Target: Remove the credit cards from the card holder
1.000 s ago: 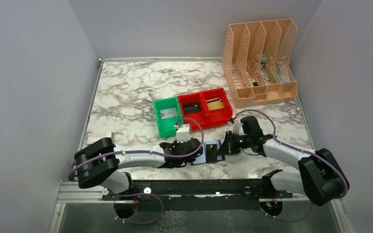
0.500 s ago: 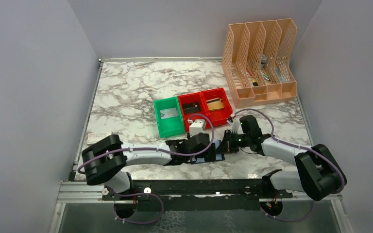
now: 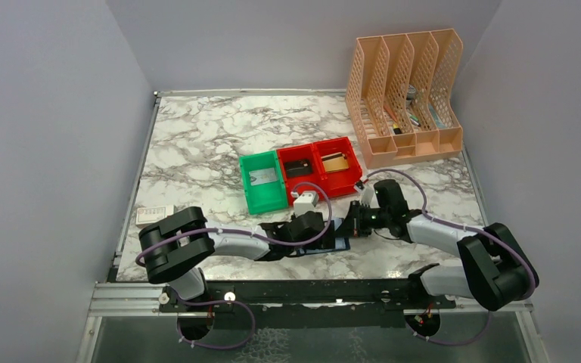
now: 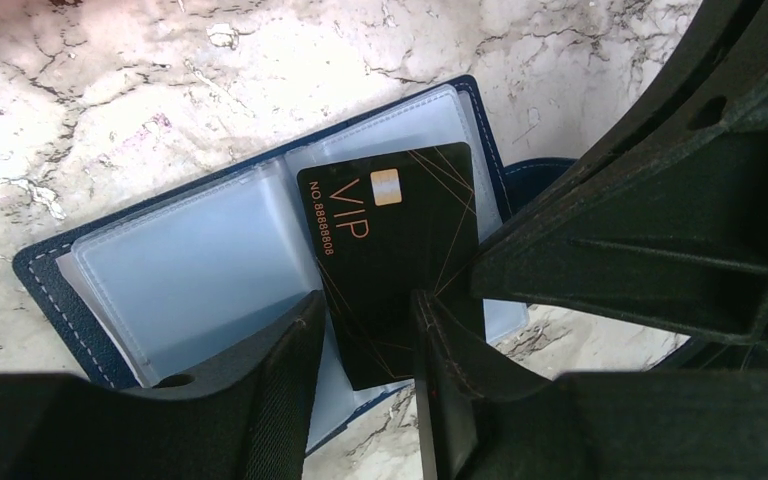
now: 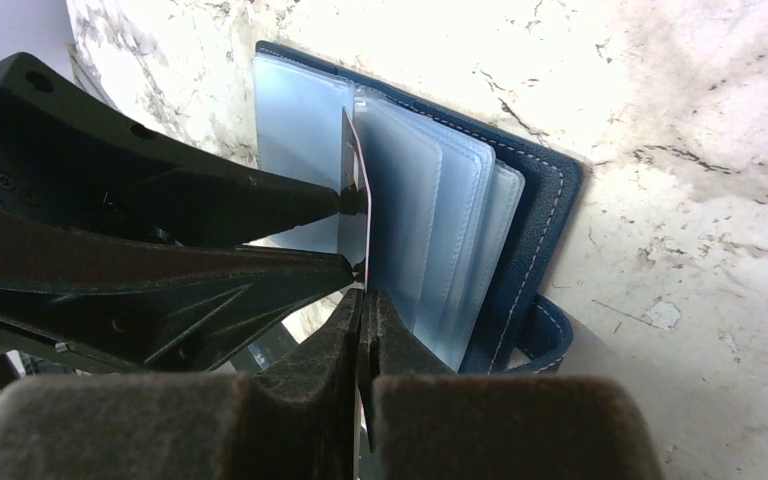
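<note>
Card (image 4: 395, 250) lettering shows only at left wrist; right pincer (image 5: 363, 300) pinches it; left pincer (image 4: 365, 300) agape.

Plain pale grey walls (image 3: 53, 113) close in on three sides of a white, grey-veined marble-patterned tabletop (image 3: 197, 144), evenly and softly lit, with a metal rail (image 3: 121, 301) running along its near edge.

**Desk Items, Non-Task**

Marble desk (image 3: 197, 144). At centre, one green bin (image 3: 266, 203) touches two joined red bins (image 3: 346, 181); each holds one flat item. A peach four-slot rack (image 3: 416, 144) stands far right, small items inside. A white slip (image 3: 155, 214) lies at the left edge.
</note>
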Robot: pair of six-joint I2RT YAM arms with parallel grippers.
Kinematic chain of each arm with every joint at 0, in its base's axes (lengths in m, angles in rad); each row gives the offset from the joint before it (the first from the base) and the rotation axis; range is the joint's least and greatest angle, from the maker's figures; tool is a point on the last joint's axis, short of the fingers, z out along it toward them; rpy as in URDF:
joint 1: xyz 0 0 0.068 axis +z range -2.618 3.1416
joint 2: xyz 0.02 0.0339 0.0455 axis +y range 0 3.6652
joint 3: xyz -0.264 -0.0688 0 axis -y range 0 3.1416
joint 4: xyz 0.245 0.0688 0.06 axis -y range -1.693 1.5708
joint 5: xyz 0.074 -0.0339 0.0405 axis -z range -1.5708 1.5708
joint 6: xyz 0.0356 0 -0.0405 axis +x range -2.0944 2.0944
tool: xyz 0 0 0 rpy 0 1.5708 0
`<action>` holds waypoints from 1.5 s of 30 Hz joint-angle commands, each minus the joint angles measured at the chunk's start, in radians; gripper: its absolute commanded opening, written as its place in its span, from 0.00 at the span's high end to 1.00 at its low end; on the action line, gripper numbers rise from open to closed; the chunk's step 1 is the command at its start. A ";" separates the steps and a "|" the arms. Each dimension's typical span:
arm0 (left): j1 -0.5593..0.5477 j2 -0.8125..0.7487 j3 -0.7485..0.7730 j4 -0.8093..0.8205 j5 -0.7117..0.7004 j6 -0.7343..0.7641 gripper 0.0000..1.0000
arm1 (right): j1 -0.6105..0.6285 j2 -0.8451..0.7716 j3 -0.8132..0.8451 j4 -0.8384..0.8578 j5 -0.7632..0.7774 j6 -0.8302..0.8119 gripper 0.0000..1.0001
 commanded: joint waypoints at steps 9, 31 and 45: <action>0.001 0.002 -0.046 0.063 0.060 -0.018 0.72 | -0.004 0.058 -0.021 0.129 -0.071 0.066 0.86; 0.003 -0.149 -0.096 -0.002 -0.004 -0.015 0.62 | -0.004 -0.096 0.032 -0.034 0.111 -0.027 0.99; 0.091 -0.461 -0.139 -0.267 -0.023 0.095 0.17 | -0.003 -0.242 0.152 0.018 0.121 -0.093 0.99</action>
